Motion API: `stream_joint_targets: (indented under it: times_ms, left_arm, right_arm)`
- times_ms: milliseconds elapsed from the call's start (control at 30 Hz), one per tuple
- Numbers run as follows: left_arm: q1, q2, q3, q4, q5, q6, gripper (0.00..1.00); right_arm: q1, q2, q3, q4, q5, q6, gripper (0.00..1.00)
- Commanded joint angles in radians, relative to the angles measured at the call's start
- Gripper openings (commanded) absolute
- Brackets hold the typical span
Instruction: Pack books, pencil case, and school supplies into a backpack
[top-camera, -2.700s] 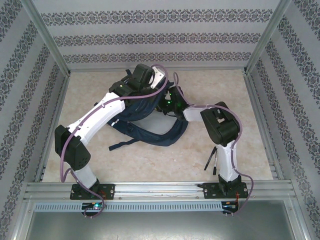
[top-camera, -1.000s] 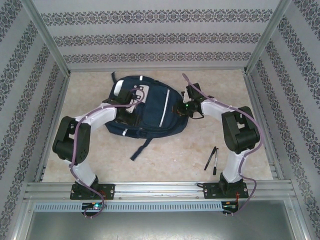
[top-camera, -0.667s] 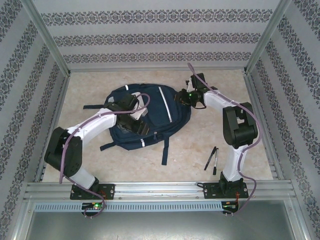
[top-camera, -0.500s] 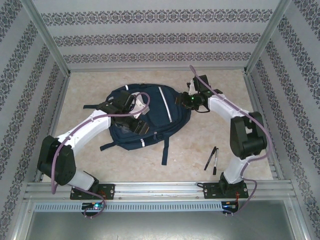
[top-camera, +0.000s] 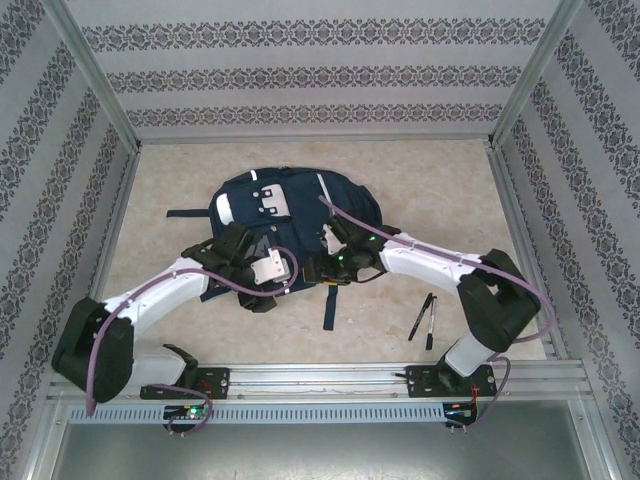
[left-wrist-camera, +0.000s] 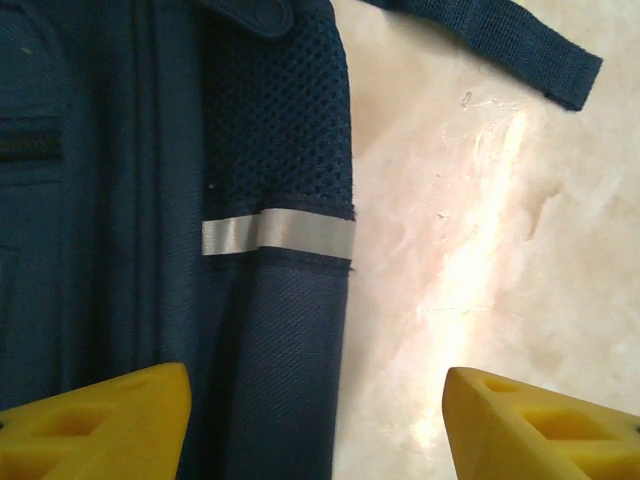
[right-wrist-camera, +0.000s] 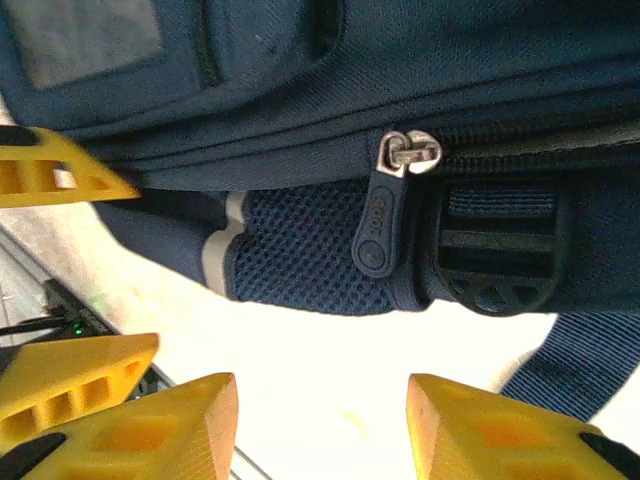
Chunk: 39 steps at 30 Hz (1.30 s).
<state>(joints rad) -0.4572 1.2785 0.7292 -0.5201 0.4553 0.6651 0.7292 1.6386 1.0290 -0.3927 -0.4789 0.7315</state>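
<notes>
Well, the backpack (top-camera: 300, 215) lay flat mid-table, front pockets up. At its near edge the left gripper (left-wrist-camera: 315, 420) stood with fingers apart, empty, straddling the bag's side seam. The right gripper (right-wrist-camera: 320, 420) was likewise spread and empty, just short of a zipper pull (right-wrist-camera: 380, 225). Two black pens (top-camera: 424, 320) lay apart, beside the right arm.

Pale marbled table (top-camera: 440, 190), navy backpack (top-camera: 300, 205) lying centre, two black pens (top-camera: 424, 318) right.
</notes>
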Motion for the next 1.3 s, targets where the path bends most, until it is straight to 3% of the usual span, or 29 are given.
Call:
stream_joint_targets:
  times_ms: [0,100,233,367,633,900,1100,1267]
  left_arm:
    - [0.000,-0.018,-0.010,0.138,-0.020,0.056,0.66]
    - [0.001,-0.011,-0.012,0.162,-0.013,0.015,0.65]
    - [0.010,-0.021,-0.021,0.175,-0.010,-0.003,0.63]
    - [0.050,-0.028,-0.023,0.184,-0.025,-0.027,0.61]
    - [0.077,-0.006,-0.030,0.185,-0.034,-0.033,0.61]
    - [0.078,0.019,-0.050,0.168,-0.093,-0.017,0.61]
    - [0.083,0.096,-0.041,0.102,-0.263,0.011,0.61]
    - [0.093,0.092,-0.063,0.127,-0.296,0.034,0.61]
  right_arm:
    - [0.031,0.051,0.053,-0.002,0.091,0.091,0.46]
    - [0.056,0.085,0.093,-0.035,0.188,0.086,0.41]
    - [0.090,0.099,0.164,-0.122,0.299,0.058,0.27]
    - [0.106,0.103,0.212,-0.207,0.404,0.027,0.25]
    - [0.124,0.228,0.264,-0.226,0.418,0.009,0.31]
    - [0.120,0.240,0.283,-0.260,0.434,0.008,0.08]
    - [0.038,0.151,0.204,-0.268,0.396,0.001,0.03]
    - [-0.080,0.090,0.117,-0.249,0.286,-0.051,0.00]
